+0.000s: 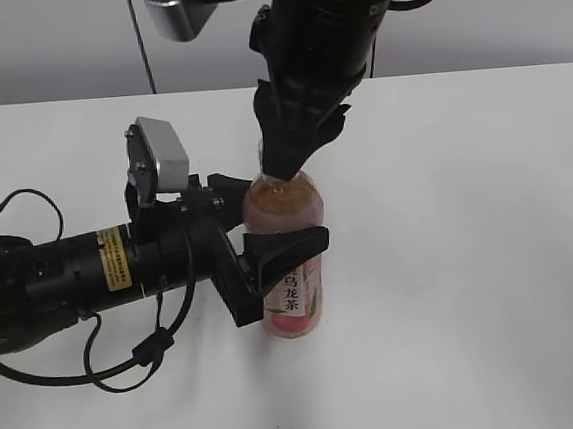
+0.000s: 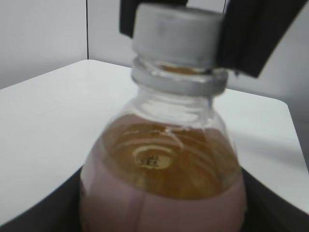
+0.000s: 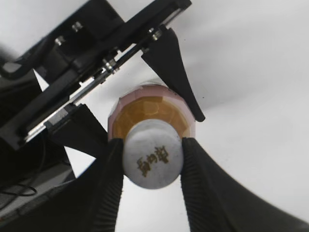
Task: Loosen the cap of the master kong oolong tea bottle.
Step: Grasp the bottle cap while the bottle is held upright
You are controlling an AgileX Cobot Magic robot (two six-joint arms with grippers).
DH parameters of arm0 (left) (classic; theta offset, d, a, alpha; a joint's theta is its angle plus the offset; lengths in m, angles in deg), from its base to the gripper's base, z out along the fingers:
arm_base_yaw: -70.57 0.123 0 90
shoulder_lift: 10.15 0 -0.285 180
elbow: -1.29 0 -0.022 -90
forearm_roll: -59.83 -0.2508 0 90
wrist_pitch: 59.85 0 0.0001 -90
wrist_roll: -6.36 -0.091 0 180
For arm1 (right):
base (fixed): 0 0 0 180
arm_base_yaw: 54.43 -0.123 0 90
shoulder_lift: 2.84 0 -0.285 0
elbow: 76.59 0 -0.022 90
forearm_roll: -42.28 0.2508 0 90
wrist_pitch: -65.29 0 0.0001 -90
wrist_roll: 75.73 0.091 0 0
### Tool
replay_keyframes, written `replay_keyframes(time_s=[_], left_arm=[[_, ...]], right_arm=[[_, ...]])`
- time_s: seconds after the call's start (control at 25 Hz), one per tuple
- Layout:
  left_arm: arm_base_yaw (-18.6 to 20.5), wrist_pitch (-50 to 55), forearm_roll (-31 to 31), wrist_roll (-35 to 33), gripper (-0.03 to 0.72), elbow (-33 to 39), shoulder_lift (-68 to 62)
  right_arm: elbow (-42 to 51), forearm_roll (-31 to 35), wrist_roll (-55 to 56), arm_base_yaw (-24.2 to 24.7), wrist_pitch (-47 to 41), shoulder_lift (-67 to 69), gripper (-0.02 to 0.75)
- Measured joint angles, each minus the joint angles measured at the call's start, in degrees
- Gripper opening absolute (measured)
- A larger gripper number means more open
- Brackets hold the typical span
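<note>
Bottle: your master kong oolong tea bottle (image 1: 293, 264) stands upright at centre frame on the white table (image 1: 467, 209).
Left gripper (image 1: 269, 244): jaws clamped around the bottle's body, entering from the left.
Right gripper (image 3: 153, 162): descends from the top of frame, jaws pinching the cap (image 3: 152, 160).
Risk: if your body grip is weak, the bottle could spin with the cap.
Risk: squeeze too hard and tea could spill once the seal breaks.

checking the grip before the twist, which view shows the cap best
The right wrist view: it looks straight down on the cap, showing its printed top with a finger pressed on each side. The left wrist view shows its side, blurred. In the exterior view the right gripper hides it.
</note>
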State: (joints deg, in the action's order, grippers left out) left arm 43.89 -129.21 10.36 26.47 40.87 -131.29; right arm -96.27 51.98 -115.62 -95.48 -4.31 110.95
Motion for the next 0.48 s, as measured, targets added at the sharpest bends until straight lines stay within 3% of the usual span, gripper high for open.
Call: replay_keyframes(time_s=[0.48], left_arm=[[0.0, -0.16, -0.47, -0.53, 0.458, 0.0, 0.0]], right_arm=[[0.0, -0.11, -46.49, 0.0, 0.23, -0.11, 0.281]])
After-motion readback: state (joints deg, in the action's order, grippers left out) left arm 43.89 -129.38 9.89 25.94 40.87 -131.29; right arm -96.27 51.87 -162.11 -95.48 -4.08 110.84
